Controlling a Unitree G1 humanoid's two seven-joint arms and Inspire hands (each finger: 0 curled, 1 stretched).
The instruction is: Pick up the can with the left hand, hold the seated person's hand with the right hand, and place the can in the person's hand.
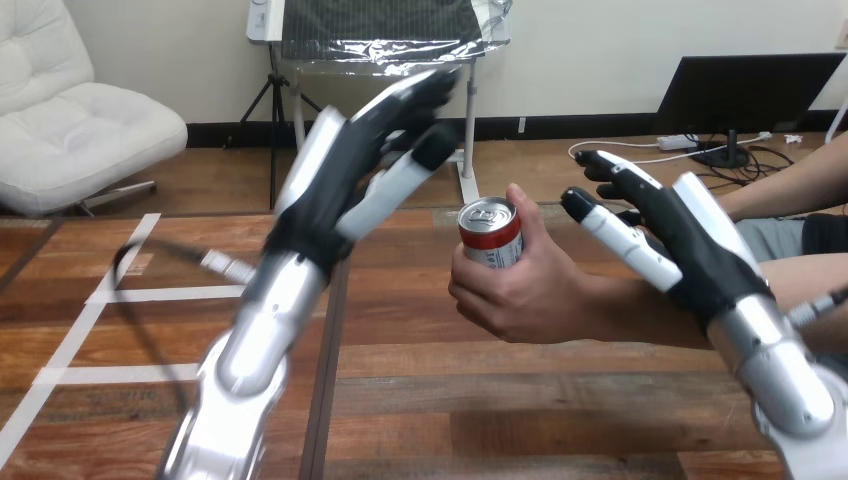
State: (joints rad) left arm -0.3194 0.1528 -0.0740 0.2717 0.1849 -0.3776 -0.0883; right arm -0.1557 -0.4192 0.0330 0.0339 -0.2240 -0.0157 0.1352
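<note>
A red and white can (491, 233) with a silver top stands upright in the person's hand (525, 287), whose fingers are wrapped round it above the table. My left hand (345, 175) is raised to the left of the can, fingers straight and apart from it, holding nothing. My right hand (665, 235) hovers just right of the person's hand, over the person's forearm, with its fingers extended. It is not closed round the person's hand or wrist.
The person's forearm (640, 315) reaches in from the right over the wooden table (500, 400). A dark seam runs down the tabletop left of centre.
</note>
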